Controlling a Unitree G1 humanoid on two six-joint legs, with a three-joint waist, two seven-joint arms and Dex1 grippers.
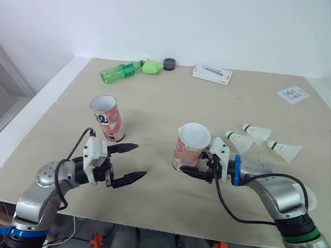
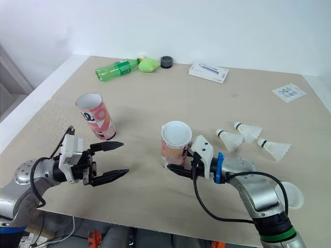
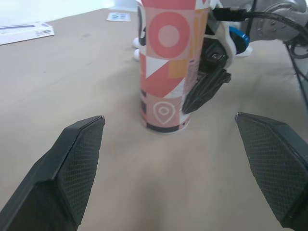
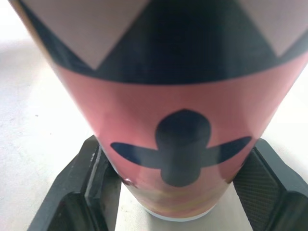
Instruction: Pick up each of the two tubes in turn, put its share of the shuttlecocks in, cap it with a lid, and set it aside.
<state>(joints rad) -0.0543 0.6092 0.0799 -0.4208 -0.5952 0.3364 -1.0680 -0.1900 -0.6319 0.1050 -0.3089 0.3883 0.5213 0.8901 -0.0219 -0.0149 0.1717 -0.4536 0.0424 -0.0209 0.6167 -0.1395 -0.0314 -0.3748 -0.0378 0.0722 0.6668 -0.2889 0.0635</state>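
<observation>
Two pink patterned tubes stand on the table, one open-topped at the left [image 1: 107, 119] and one capped in the middle [image 1: 192, 146]. My right gripper [image 1: 194, 172] is shut on the base of the middle tube [image 4: 163, 120], with a finger pressed against each side. My left gripper [image 1: 140, 160] is open and empty, low over the table in front of the left tube and pointing at the middle tube [image 3: 168, 62]. Three white shuttlecocks [image 1: 239, 140] [image 1: 257, 133] [image 1: 284, 150] lie to the right of the middle tube. A translucent lid [image 2: 292, 196] lies near the table's front right edge.
Along the back of the table lie a green bottle [image 1: 120, 70], a green lump [image 1: 152, 67], a grey round cap [image 1: 169, 63] and a white box [image 1: 212, 74]. A sticker sheet [image 1: 293, 94] lies at the back right. The table's front edge runs just beneath both arms.
</observation>
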